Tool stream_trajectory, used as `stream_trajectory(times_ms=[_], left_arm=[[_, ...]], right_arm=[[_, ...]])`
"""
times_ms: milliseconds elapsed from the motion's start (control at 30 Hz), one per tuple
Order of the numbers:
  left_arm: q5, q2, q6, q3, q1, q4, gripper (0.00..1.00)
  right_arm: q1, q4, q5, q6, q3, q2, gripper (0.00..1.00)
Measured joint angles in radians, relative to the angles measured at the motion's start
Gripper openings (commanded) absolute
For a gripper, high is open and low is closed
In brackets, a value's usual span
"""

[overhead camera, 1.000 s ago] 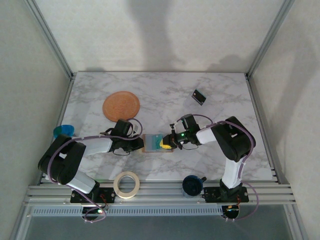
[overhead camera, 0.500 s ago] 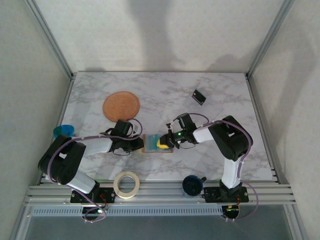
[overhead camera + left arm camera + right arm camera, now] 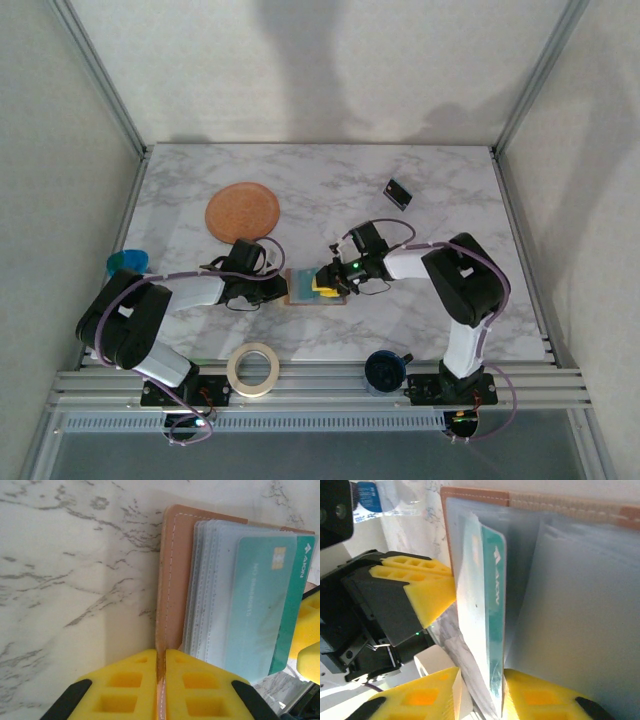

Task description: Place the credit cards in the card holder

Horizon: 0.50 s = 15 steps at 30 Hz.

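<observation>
Listing what I have on screen.

- Card holder (image 3: 303, 287): tan leather, lying open on the marble table (image 3: 450, 200) between the two arms, clear sleeves (image 3: 210, 580) fanned out.
- Left gripper (image 3: 161, 655): closed on the holder's stitched leather edge, pinning it.
- Teal card (image 3: 495, 615): partly inside a clear sleeve. Its long axis runs straight out from the right gripper (image 3: 480, 680) towards the holder's far stitched edge, parallel to the edge the left fingers pinch.
- Right gripper: one yellow finger on each side of the card's near end. The wrist view is close and glary, but they do not pinch it; they stand just off it.
- Dark card (image 3: 398, 192): loose at the far right of the table, well apart from the holder. The right arm is the nearer one.

My judgement: any further seating push goes along the card's short axis, towards the left gripper.
</observation>
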Motion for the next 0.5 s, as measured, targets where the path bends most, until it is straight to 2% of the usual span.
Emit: stream_trajectory(times_ms=[133,300,400,500], left_arm=[[0.001,0.000,0.000,0.000,0.000,0.002,0.08],[0.003,0.000,0.000,0.000,0.000,0.008,0.07],[0.003,0.000,0.000,0.000,0.000,0.008,0.06],[0.005,0.000,0.000,0.000,0.000,0.008,0.06]], right_arm=[[0.000,-0.050,0.019,-0.036,0.008,-0.003,0.28],[0.000,-0.082,0.039,-0.060,0.014,-0.005,0.09],[0.001,-0.090,0.045,-0.060,0.014,-0.005,0.02],[0.006,-0.090,0.044,-0.055,0.016,-0.003,0.01]])
